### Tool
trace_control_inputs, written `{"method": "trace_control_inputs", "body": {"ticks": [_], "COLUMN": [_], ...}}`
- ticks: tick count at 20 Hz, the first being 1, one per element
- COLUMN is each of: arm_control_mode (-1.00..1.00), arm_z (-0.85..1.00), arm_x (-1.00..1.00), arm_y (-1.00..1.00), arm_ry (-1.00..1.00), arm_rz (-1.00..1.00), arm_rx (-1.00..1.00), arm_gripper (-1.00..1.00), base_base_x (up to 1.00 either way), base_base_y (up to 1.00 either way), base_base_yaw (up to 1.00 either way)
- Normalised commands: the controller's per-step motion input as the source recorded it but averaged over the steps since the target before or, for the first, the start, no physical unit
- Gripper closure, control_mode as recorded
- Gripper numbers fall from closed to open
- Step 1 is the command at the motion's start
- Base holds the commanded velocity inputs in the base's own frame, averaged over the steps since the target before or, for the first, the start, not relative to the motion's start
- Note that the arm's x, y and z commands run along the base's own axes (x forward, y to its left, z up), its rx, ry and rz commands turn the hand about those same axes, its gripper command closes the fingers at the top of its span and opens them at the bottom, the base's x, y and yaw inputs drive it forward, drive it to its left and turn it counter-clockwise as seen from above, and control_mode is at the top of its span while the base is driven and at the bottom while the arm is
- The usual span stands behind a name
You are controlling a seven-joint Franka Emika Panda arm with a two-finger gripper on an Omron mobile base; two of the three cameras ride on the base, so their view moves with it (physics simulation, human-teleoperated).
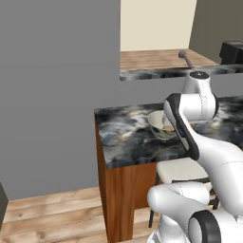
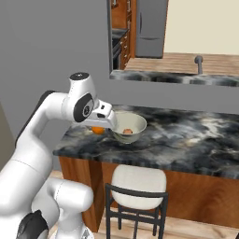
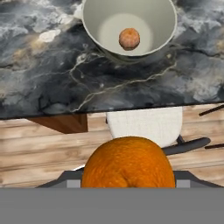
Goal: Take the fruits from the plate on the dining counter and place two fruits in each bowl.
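Near the edge of the black marbled dining counter [image 3: 52,87], my pincer [image 3: 128,181] squeezes a round orange fruit [image 3: 128,162] so it can't drop. Farther off sits a deep beige bowl [image 3: 94,17] with one small orange fruit [image 3: 129,39] inside, waiting for a second.

Cream-seat stool [image 2: 138,179] at counter front — faucet [image 2: 199,62] behind ledge.

Gripper [image 2: 98,130] closed around orange fruit [image 3: 127,162]
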Motion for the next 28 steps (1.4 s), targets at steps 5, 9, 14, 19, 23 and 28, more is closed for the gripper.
{"method": "trace_control_inputs", "body": {"ticks": [5,9,14,19,23,28], "arm_control_mode": [-1.0,-1.0,-1.0,-1.0,-1.0,-1.0], "arm_z": [0.0,0.0,-0.12,-0.33,-0.33,-0.42], "arm_x": [1.0,1.0,0.98,0.9,0.81,0.52], "arm_y": [-0.15,-0.14,-0.01,-0.29,-0.18,-0.28], "arm_ry": [0.06,0.13,0.21,0.18,0.18,0.13], "arm_rz": [0.01,0.0,0.0,0.0,0.0,0.03], "arm_rx": [0.04,0.01,0.0,0.03,0.02,0.04], "arm_gripper": [1.0,1.0,1.0,1.0,1.0,1.0], "base_base_x": [0.0,0.0,0.0,0.0,0.0,0.0], "base_base_y": [0.0,0.0,0.0,0.0,0.0,0.0], "base_base_yaw": [0.0,0.0,0.0,0.0,0.0,0.0]}}
